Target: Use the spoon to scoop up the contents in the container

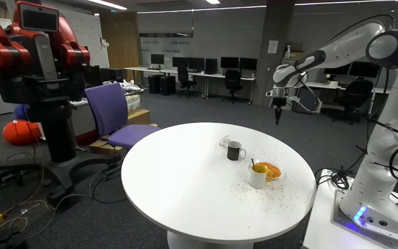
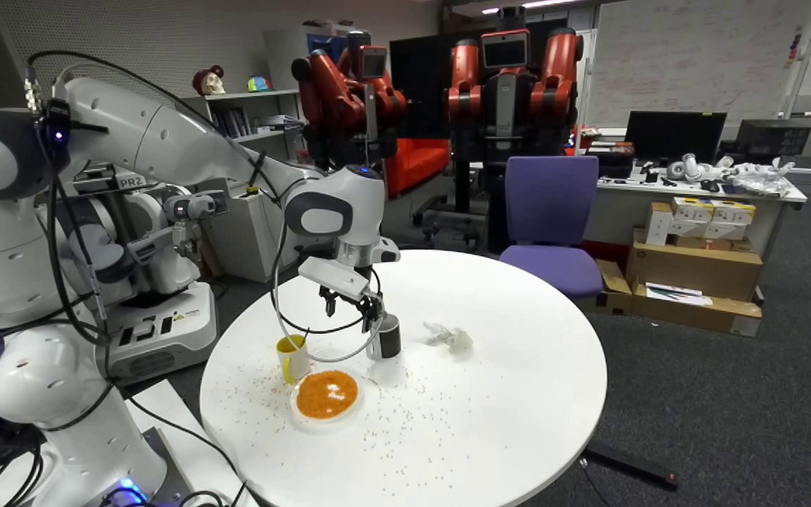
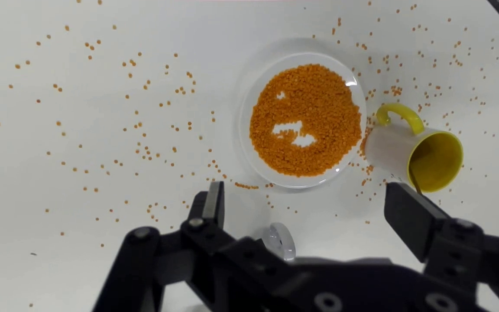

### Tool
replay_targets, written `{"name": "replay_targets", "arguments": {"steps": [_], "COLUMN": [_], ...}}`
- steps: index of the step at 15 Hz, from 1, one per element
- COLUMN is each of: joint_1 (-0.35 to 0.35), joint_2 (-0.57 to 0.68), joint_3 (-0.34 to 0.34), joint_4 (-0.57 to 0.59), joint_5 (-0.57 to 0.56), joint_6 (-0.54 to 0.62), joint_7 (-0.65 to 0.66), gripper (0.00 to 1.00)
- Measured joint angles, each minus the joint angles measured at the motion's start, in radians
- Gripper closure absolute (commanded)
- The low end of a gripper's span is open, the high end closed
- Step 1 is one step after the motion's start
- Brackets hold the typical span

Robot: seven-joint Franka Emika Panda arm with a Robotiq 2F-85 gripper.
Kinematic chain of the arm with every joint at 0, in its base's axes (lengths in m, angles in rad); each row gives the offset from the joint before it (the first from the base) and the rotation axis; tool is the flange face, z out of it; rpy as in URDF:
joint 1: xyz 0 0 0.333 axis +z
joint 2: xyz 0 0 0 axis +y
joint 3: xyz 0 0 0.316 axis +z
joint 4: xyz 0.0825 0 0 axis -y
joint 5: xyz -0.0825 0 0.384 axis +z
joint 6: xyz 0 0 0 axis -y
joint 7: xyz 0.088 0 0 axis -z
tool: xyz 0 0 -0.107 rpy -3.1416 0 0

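Note:
The container, a shallow white dish (image 3: 301,182), stands on the round table; it also shows in an exterior view (image 2: 360,396). The contents, small orange grains (image 3: 327,117), are spread in it, with bare patches near the middle (image 2: 321,403). The spoon (image 3: 415,181) is thin and dark and leans in a white mug (image 3: 390,145) with yellow inside, beside the dish; its handle sticks up over the rim (image 1: 253,165) (image 2: 305,336). Its lower end is hidden. My gripper (image 3: 304,190) is open and empty, pointing down high above the table (image 1: 277,119) (image 2: 348,315).
A dark cup (image 1: 233,152) stands near the dish; its handle (image 3: 283,240) shows below the jaws. Crumpled clear plastic (image 2: 451,338) lies behind it. Loose orange grains are scattered round the dish on the table (image 1: 178,180). A purple chair (image 2: 553,211) stands by the table edge.

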Motion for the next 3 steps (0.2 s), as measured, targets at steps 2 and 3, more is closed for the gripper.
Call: {"name": "replay_targets", "arguments": {"steps": [2,3], "joint_1": [0.0,0.0], "joint_2": [0.002,0.002], "joint_3": [0.0,0.0], "joint_4": [0.0,0.0], "joint_5": [0.0,0.0], "joint_6": [0.0,0.0], "joint_7": [0.0,0.0], "gripper": [0.0,0.0]}}
